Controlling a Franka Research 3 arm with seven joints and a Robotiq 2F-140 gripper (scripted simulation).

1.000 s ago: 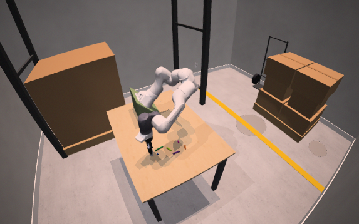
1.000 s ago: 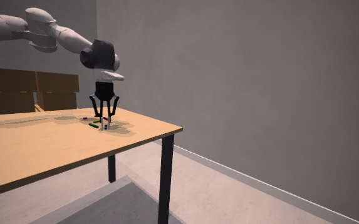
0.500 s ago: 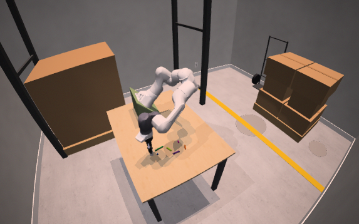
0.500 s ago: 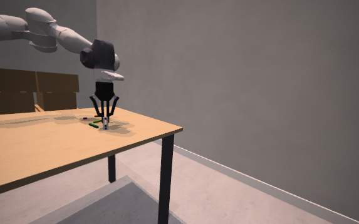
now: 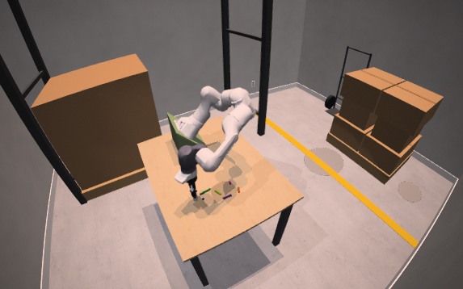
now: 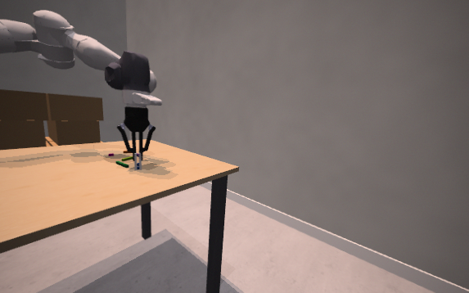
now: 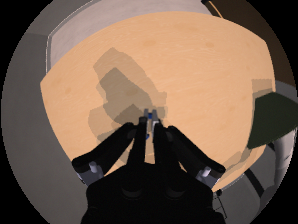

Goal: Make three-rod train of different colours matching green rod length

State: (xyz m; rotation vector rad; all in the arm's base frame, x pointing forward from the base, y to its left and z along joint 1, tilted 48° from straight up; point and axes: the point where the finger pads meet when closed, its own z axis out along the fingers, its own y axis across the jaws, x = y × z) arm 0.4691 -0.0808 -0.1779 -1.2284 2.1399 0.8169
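Note:
My gripper [image 5: 195, 197] [image 6: 137, 167] [image 7: 149, 115] points down at the table, its fingertips closed on a small blue rod [image 7: 150, 116] at table height. A second blue rod [image 5: 203, 198] [image 7: 147, 136] lies close beside the fingers. The green rod [image 5: 205, 191] [image 6: 122, 164] lies near the gripper. A lime rod [image 5: 217, 192] [image 6: 127, 159] lies beyond it, at another angle. A purple rod [image 5: 227, 197], an orange rod [image 5: 238, 190] and a magenta rod [image 5: 229, 182] [image 6: 110, 155] lie farther off, apart from each other. The fingers hide part of the held rod.
The wooden table [image 5: 253, 210] [image 6: 56, 196] [image 7: 200, 65] carries the rods and the arm's base. A dark green panel [image 5: 182, 139] [image 7: 272, 120] stands at the base. Large boxes [image 5: 103, 129] and stacked cartons [image 5: 394, 117] stand off the table.

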